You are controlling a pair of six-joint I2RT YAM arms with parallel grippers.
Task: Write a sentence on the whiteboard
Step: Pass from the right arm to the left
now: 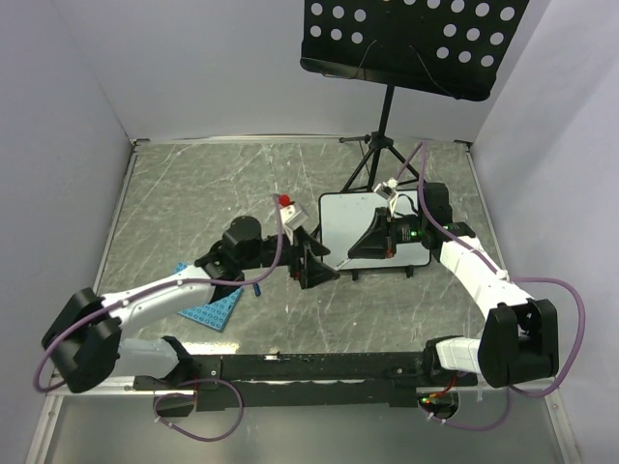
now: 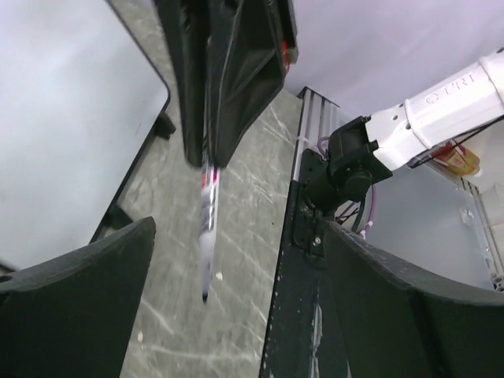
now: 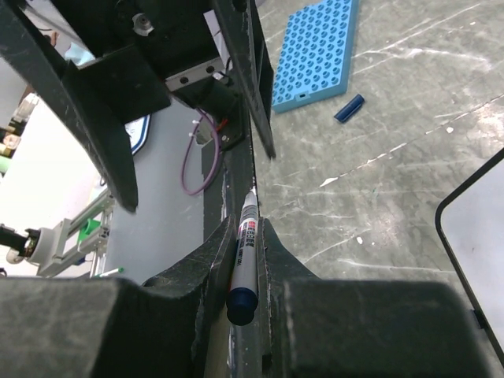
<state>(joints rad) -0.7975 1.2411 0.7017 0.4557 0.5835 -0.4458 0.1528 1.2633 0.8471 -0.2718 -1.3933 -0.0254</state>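
Board (image 1: 336, 217): stands on short black feet on the table (image 1: 193, 213), right of centre and toward the far side. The face we can see is plain white.
Right gripper (image 3: 250, 232): reaches over the near half of the board, pointing left. Its fingers (image 3: 181, 283) are clenched on a marker (image 3: 244, 248).
Marker: white barrel with a dark blue butt end toward the right wrist camera. It runs out past the right fingertips.
Marker tip: in the left wrist view it hangs over bare table, just beside the board's edge and off its face. It does not touch the table.
Left gripper (image 1: 311, 259): just left of the board's near left corner, facing right toward the right gripper.
Left fingers (image 2: 79, 299): spread wide and released, grasping nothing. The marker's tip end shows between them and touches neither.
Plate (image 1: 211, 311): blue and studded, flat on the table at near left, partly under the left arm, well apart from the board.
Cap (image 3: 349, 108): small, dark blue, lying on the table just beside the plate.
Stand (image 1: 416, 43): black perforated tray on a tripod, beyond the board at the far side.
Red-topped piece (image 1: 286, 202): small, far-left of the board. We cannot tell what it is.
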